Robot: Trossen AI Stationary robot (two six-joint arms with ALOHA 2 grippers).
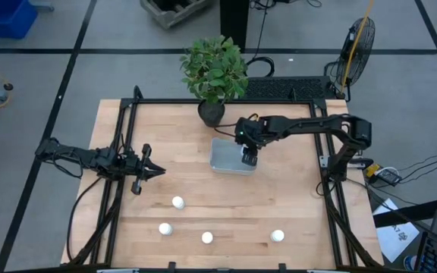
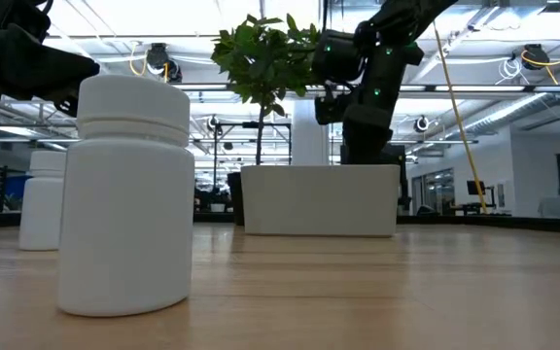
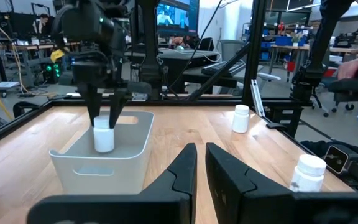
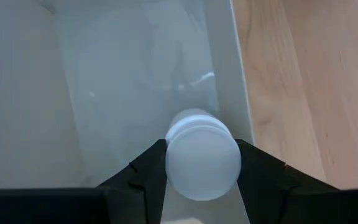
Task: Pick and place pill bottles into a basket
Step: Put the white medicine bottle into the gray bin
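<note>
Wooden table (image 1: pixel 226 205) is carrying the basket (image 1: pixel 222 157) near its middle, right arm reaching over it — right gripper (image 4: pixel 202 163) is clamping one pill bottle (image 4: pixel 202 160) upright, long axis vertical, hanging directly above the basket floor beside its wall. Bottle is looking plain white, capped. Left gripper (image 1: pixel 156 171) is idling apart, fingers nearly together, empty — it sits nearer the four loose bottles.
</note>
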